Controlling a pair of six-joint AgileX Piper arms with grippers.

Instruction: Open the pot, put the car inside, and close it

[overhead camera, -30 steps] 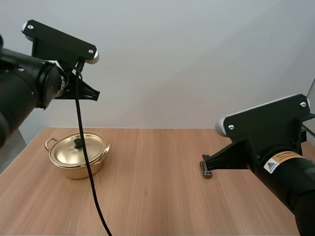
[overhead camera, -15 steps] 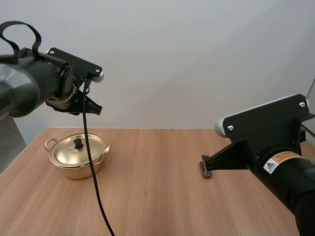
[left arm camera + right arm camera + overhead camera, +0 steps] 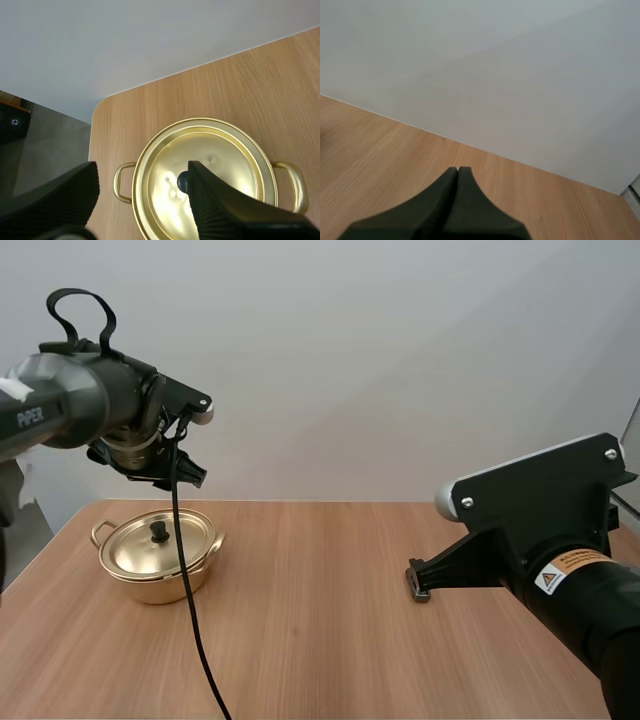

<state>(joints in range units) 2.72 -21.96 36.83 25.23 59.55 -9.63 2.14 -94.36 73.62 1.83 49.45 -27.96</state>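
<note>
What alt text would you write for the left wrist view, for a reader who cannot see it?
The left arm's black fingers stand open above a gold pot with its lid on, the lid's black knob beside one finger. The pot sits near a corner of the wooden table.

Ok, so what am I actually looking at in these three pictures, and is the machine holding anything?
This is a two-armed robot at a wooden table. One picture looks down from behind and above the arms; the other two are taken from each arm's wrist. The left gripper hangs over a golden pot, fingers apart and empty; the lid with its black knob is on. The right gripper is shut on nothing, its fingers together as one dark wedge. Nothing is held.
</note>
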